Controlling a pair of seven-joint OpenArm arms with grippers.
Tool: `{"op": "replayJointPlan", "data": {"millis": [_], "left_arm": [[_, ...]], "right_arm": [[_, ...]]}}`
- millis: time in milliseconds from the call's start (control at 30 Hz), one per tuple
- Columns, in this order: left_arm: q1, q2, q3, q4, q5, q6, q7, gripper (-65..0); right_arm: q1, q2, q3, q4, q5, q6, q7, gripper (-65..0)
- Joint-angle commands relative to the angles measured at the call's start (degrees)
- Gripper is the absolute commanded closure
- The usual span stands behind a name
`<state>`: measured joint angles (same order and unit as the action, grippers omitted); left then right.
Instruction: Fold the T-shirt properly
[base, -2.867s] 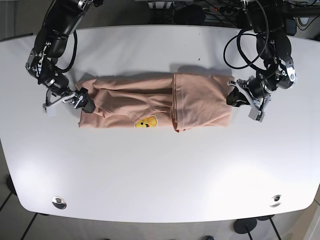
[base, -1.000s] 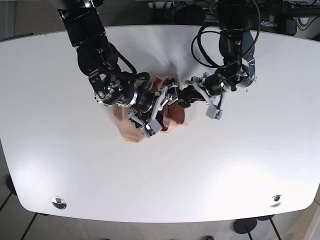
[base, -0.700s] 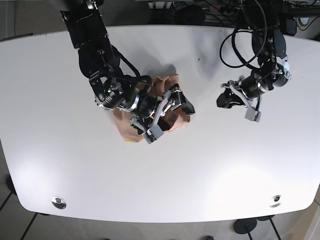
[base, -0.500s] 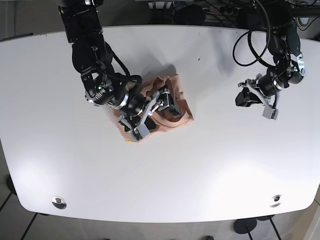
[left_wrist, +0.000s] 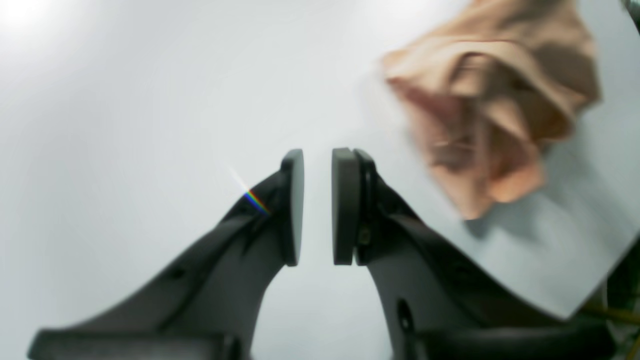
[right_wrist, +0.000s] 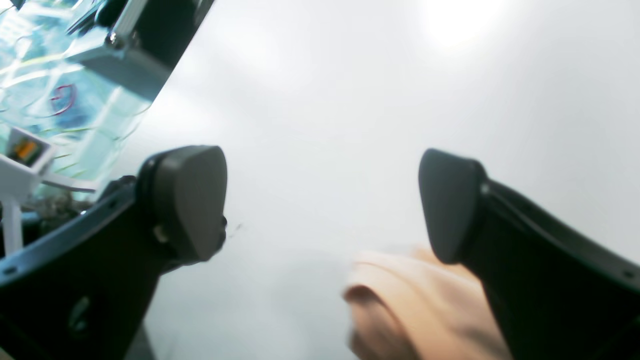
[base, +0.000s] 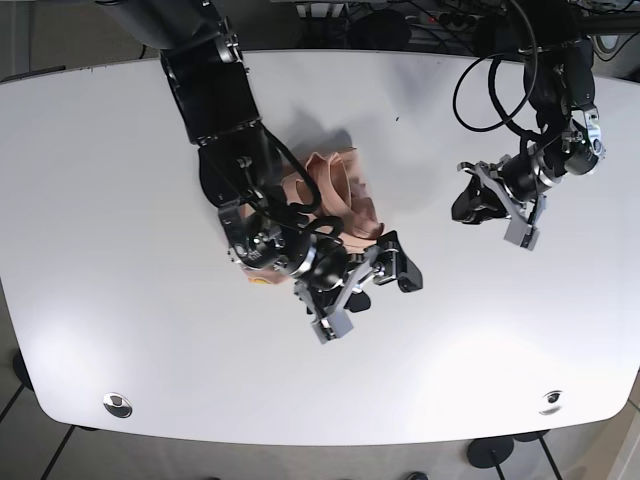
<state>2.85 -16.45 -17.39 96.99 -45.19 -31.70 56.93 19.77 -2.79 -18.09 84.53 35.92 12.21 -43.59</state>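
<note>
Base cam is looking straight down from overhead, taking in the whole white table (base: 150, 380) and both arms. Left wrist cam is sitting low behind its fingers, facing the shirt (left_wrist: 495, 100) at 1 o'clock. Right wrist cam is riding close over the tabletop, shirt at 6 o'clock. All three are sharing the shirt.

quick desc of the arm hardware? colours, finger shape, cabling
Both arms are black. The left gripper has narrow, straight-edged dark fingers on angled black stems. The right gripper has rounded, paddle-shaped fingers. In the base view, loose black cables loop along the left arm, and both grippers carry silver-grey fittings. No markings or sleeves visible.
</note>
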Motion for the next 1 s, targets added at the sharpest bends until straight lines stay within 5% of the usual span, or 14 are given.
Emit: {"op": "replayJointPlan", "data": {"millis": [33,200,333,400,533,700,767,867,1000], "left_arm": [[-3.3,-0.7,1.1,1.3,-1.2,0.1,-1.6,-13.5],[-8.3,-0.6,5.9,1.0,-1.2,12.8,-1.6,-36.3],[-11.2,-0.6,8.6,-2.3,-1.3,15.1,-1.7,-39.2],[-12.0,-0.6,8.6,-4.3,-1.4,15.1,-2.4,-39.2],[-11.0,-0.7,8.5,-5.1,-1.5,15.1,-4.8,-39.2],[-10.2,-1.0,8.4,-5.3,-1.4,15.0,-4.9,-39.0],[-9.7,-1.1,8.3,-5.0,-1.4,15.0,-4.9,-39.0],[-8.9,-1.1,8.3,-4.8,-1.6,15.0,-4.9,-39.0],[-8.1,-1.1,7.8,-4.8,-1.6,15.0,-4.9,-39.0]], "right_arm": [[-1.9,2.6,0.4,6.8,0.7,0.41,-1.5,-57.4],[-13.7,10.7,0.3,19.7,0.1,0.32,-3.9,-56.4],[-19.5,13.8,0.1,20.3,0.0,0.32,-4.0,-36.9],[-20.4,14.2,0.0,19.8,0.0,0.32,-4.1,-32.3],[-21.8,14.3,-0.1,16.8,-1.2,0.32,-4.3,-41.4],[-21.5,10.9,-5.4,12.8,-13.2,0.32,-3.9,-37.6],[-21.7,7.7,-5.2,11.5,-18.9,0.32,-3.9,-30.3],[-21.6,6.2,-5.2,11.5,-22.2,0.41,-3.9,-11.1],[-21.4,6.2,-5.2,15.5,-22.0,0.41,-4.0,-5.9]]}}
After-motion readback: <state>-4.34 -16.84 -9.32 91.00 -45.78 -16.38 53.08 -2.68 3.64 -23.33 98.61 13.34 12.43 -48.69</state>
